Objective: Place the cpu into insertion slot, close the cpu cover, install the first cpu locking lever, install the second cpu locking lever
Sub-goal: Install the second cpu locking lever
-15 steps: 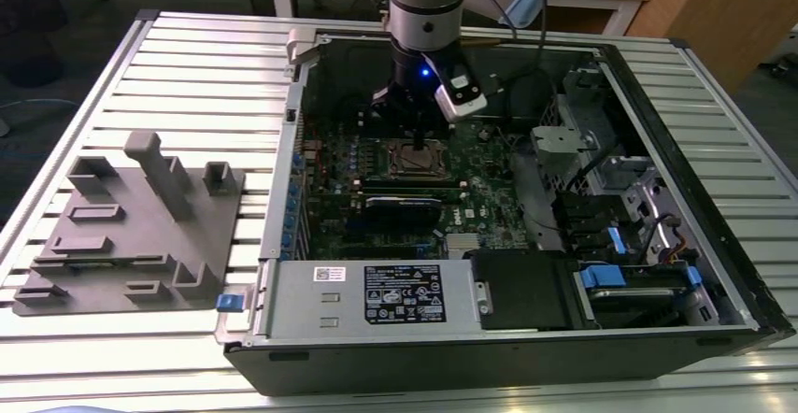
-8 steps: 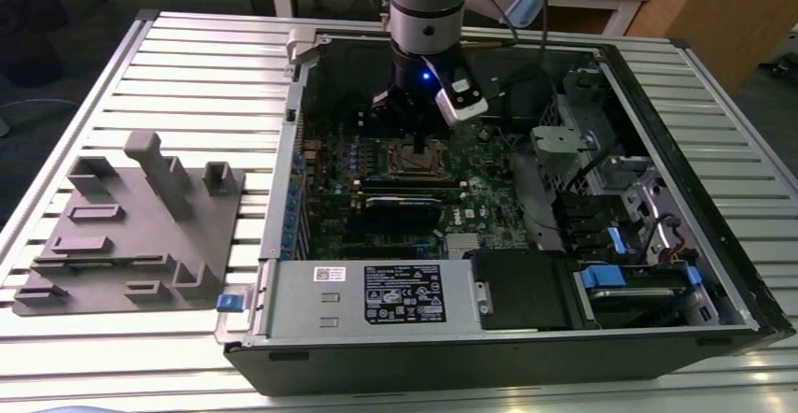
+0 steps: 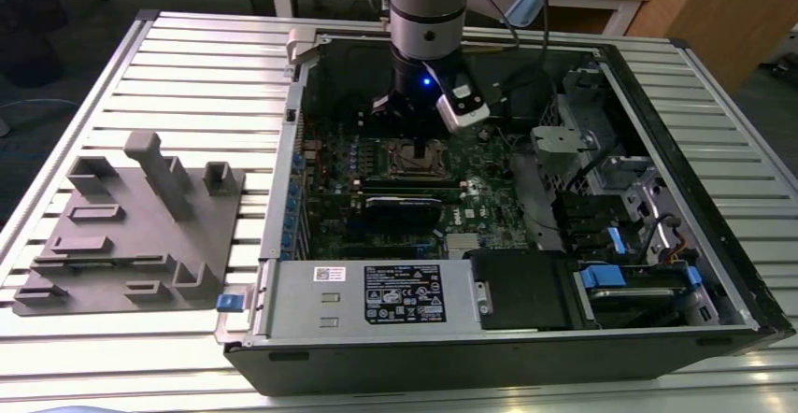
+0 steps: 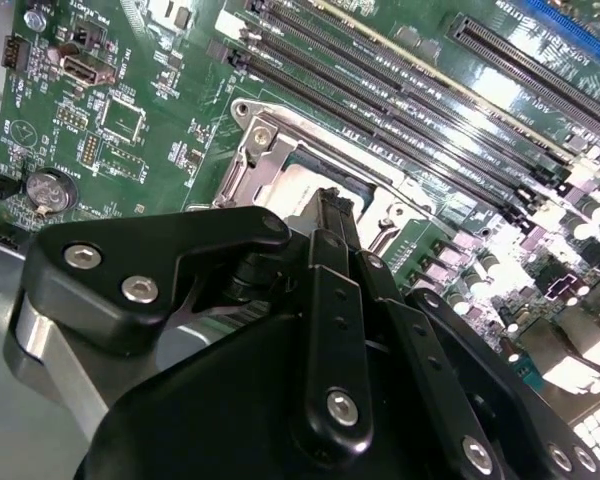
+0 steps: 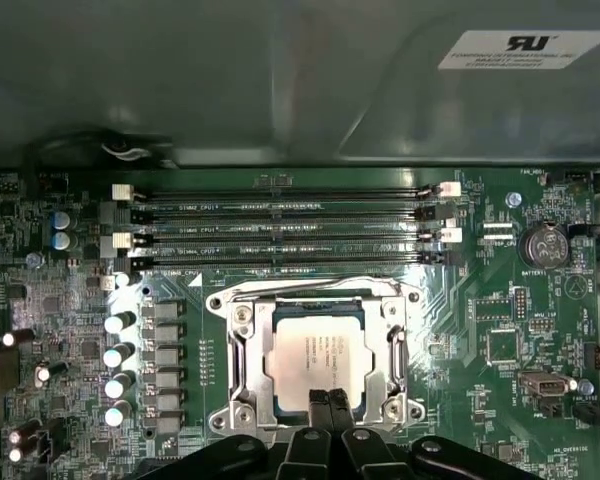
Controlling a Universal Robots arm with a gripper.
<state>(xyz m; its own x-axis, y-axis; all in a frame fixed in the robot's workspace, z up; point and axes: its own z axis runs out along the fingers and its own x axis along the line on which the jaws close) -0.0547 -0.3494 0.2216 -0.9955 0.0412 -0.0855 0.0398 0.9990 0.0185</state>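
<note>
My end effector [image 5: 329,408] is covering the near edge of the cpu [image 5: 323,352] and the insertion slot [image 5: 242,340] rim in the first wrist view; I cannot tell whether my fingertips are touching the chip.

Silvery-grey cpu [image 5: 322,352]; green circuit board [image 5: 480,300]

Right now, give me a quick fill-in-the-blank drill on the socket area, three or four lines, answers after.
1. The silvery chip lies inside the square ____ on the green board.
2. The metal cover frame is folded ____ around the chip.
3. The four long black memory slots beside the socket hold ____ sticks.
4. The claw hovers at the socket's ____.

Missing words: socket; down; no; edge
</note>
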